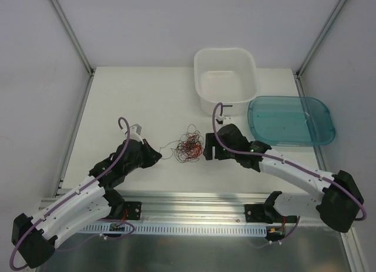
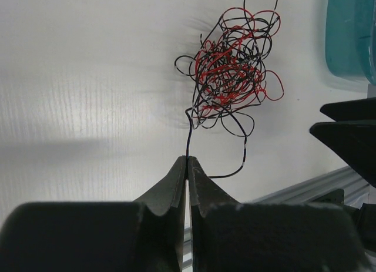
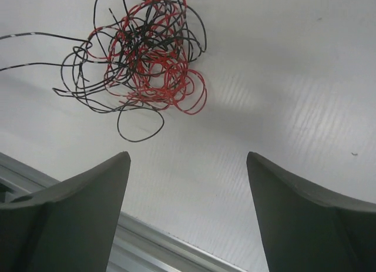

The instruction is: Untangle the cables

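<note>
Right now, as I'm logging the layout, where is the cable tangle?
Top view: the cable tangle lies mid-table between the left end effector and the right end effector, with the white tub behind it.

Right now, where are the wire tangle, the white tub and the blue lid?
wire tangle [image 1: 189, 145], overhead view, middle of the knot.
white tub [image 1: 201, 75], overhead view, its left wall.
blue lid [image 1: 291, 120], overhead view, its flat middle.

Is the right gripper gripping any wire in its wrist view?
No, the right gripper is open and empty, with the cables lying beyond its fingertips.
</note>
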